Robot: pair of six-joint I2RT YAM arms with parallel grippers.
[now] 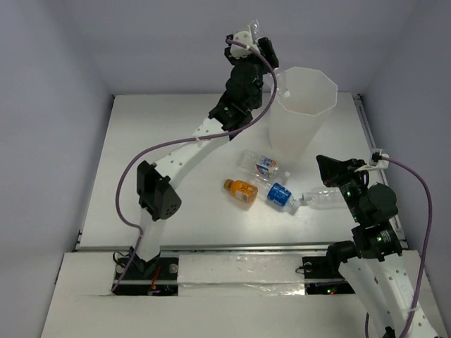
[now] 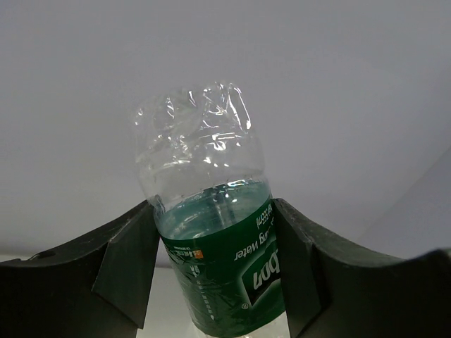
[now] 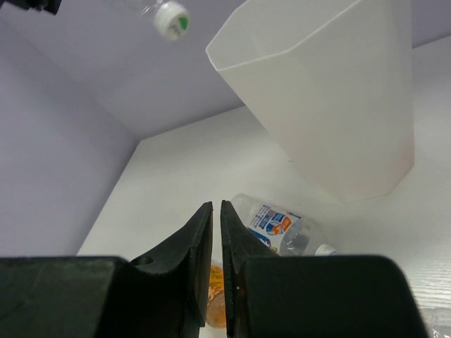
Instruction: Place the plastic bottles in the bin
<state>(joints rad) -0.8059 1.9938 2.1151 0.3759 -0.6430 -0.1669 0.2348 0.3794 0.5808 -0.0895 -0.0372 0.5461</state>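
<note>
A green-labelled bottle point(image 2: 211, 211) is clamped across its middle by the left gripper point(image 2: 211, 236), raised high beside the bin point(image 1: 331, 88). Seen from above, this bottle point(image 1: 255, 28) is just left of the rim and not yet over the opening. Its crumpled base points up and away from the wrist. Its capped end point(image 3: 171, 17) is seen from the right wrist to hang above and to the left of the rim point(image 3: 282, 42). It appears to be tilted toward the mouth, though the angle cannot be read with certainty. A short carry to the right, over the opening, is judged necessary before release. The near rim is the one thing that could be struck.

The right gripper point(image 3: 215, 211) has its jaws drawn almost together, with nothing between them.

Four more bottles are left on the table point(image 1: 155, 141) by the foot of the bin, nearer the right arm. These are a clear one with a white label point(image 1: 264, 163), an orange one point(image 1: 241, 191), a blue-labelled one point(image 1: 282, 196) and a plain clear one point(image 1: 324, 198). The last lies crosswise just beside the right gripper point(image 1: 330, 169).
</note>
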